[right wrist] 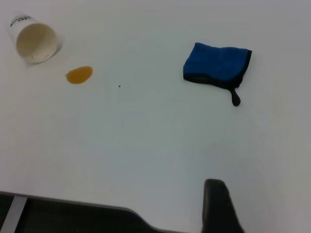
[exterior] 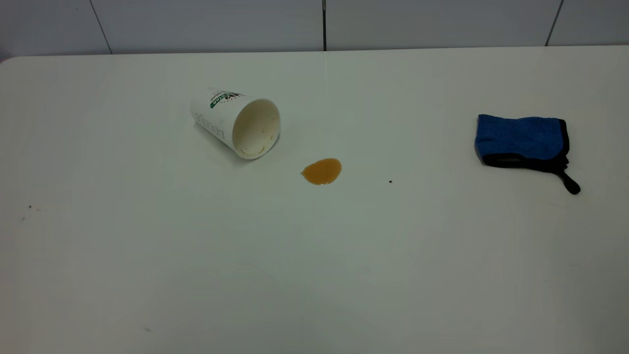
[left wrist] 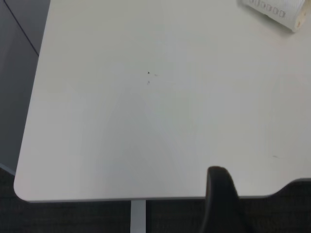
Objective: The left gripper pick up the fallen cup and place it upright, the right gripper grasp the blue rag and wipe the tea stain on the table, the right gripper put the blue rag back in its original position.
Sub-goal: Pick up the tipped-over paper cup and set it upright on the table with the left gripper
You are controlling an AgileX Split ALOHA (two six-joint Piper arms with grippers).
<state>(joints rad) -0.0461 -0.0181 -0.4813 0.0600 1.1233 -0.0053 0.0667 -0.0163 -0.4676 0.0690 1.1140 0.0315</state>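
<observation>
A white paper cup [exterior: 236,123] with green print lies on its side at the table's back left, its open mouth facing the stain. An amber tea stain [exterior: 322,171] sits just right of it. The blue rag [exterior: 523,140] with black trim lies folded at the right. Neither gripper shows in the exterior view. In the left wrist view a dark part of my left gripper [left wrist: 219,199] hangs near the table's edge, far from the cup [left wrist: 277,12]. The right wrist view shows part of my right gripper [right wrist: 218,206], well away from the rag [right wrist: 217,65], stain [right wrist: 79,74] and cup [right wrist: 34,39].
The white table [exterior: 314,270] has a tiny dark speck [exterior: 390,181] between stain and rag. A grey panelled wall [exterior: 196,24] runs behind the table. The table's corner and edge [left wrist: 73,198] show in the left wrist view.
</observation>
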